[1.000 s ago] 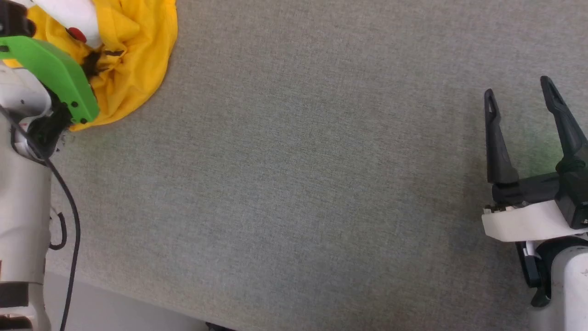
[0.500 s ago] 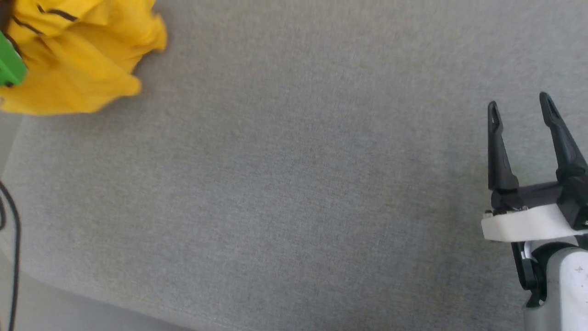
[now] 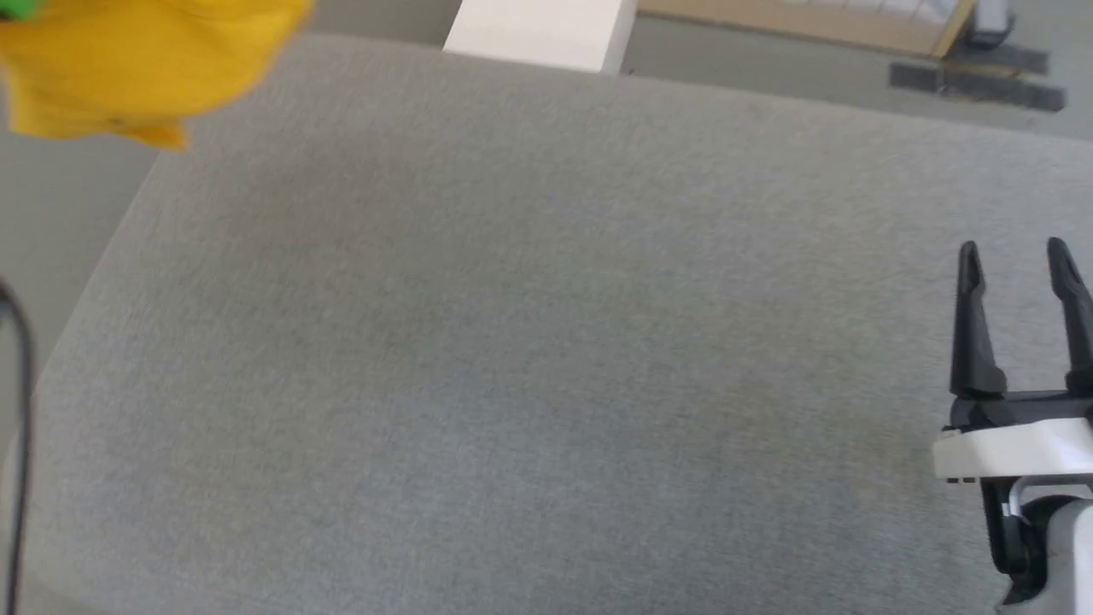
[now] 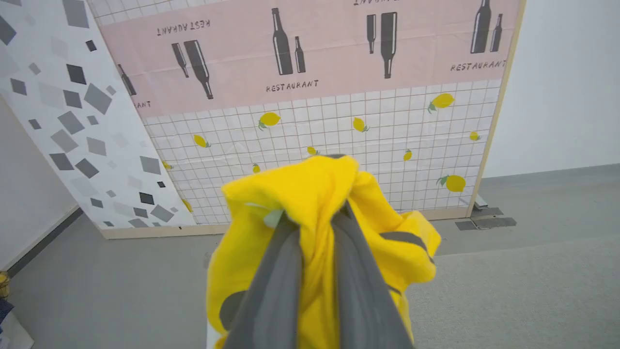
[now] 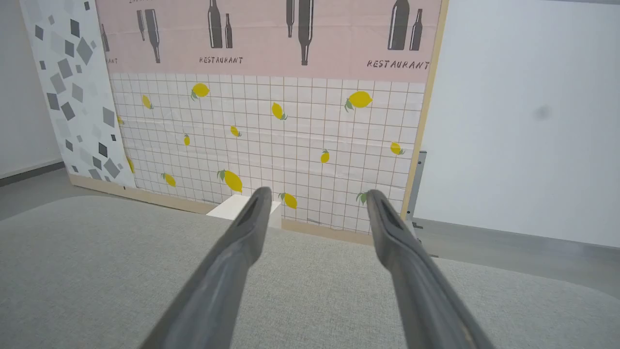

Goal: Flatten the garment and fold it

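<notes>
Visibly bunched yellow garment [image 4: 300, 194], prob. dark stripes

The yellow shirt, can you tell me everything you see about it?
The garment is thin, bright mustard-yellow cloth, crumpled into a bunch, with dark stripe marks showing. The left gripper is shut on a pinch of it, folds spilling round both fingers. The head view shows it blurred at the grey table's far left corner.
</notes>
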Robot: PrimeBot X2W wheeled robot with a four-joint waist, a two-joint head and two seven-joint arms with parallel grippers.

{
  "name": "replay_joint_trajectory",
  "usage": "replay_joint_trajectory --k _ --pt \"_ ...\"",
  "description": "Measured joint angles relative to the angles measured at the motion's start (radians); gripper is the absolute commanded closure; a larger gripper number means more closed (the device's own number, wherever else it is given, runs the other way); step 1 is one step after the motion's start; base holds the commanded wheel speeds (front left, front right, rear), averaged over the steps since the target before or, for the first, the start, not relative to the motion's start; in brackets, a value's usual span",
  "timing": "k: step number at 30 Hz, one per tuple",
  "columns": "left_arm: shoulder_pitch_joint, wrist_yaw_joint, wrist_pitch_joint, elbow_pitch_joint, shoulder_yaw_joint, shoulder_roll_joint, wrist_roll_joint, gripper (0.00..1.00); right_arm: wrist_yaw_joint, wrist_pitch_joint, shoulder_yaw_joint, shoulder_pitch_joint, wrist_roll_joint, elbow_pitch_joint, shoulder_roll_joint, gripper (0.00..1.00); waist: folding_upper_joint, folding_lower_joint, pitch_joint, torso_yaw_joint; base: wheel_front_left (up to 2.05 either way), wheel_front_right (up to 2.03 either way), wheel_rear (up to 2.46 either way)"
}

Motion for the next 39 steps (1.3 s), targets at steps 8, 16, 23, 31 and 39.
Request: replay_joint_trajectory --k 8,16,23,31,39 --pt "-0.018 0.0 0.044 -0.1 -0.125 -0.114 -0.056 1.0 0.0 -0.007 -0.054 0.005 0.0 -0.009 0.0 0.0 0.0 0.0 -0.046 -0.067 0.0 0.0 0.0" --pt "0.004 0.001 0.069 -0.187 -0.251 -0.253 -0.092 1.0 0.0 0.003 -0.091 0.012 0.003 -0.043 0.0 0.0 0.0 0.0 -0.062 -0.145 0.0 0.0 0.0" --pt "0.121 0.015 0.003 -0.181 -0.356 -0.382 -0.1 1.0 0.0 0.006 -0.104 0.011 0.009 -0.061 0.0 0.0 0.0 0.0 -0.04 -0.203 0.0 0.0 0.0" --pt "0.276 0.021 -0.172 -0.015 -0.473 -0.439 -0.015 1.0 0.0 0.002 -0.091 0.009 0.03 -0.058 0.0 0.0 0.0 0.0 0.021 -0.245 0.0 0.0 0.0" --pt "0.397 0.044 -0.291 0.276 -0.569 -0.478 0.042 1.0 0.0 -0.017 -0.069 -0.009 0.042 -0.025 0.0 0.0 0.0 0.0 0.083 -0.29 0.0 0.0 0.0"
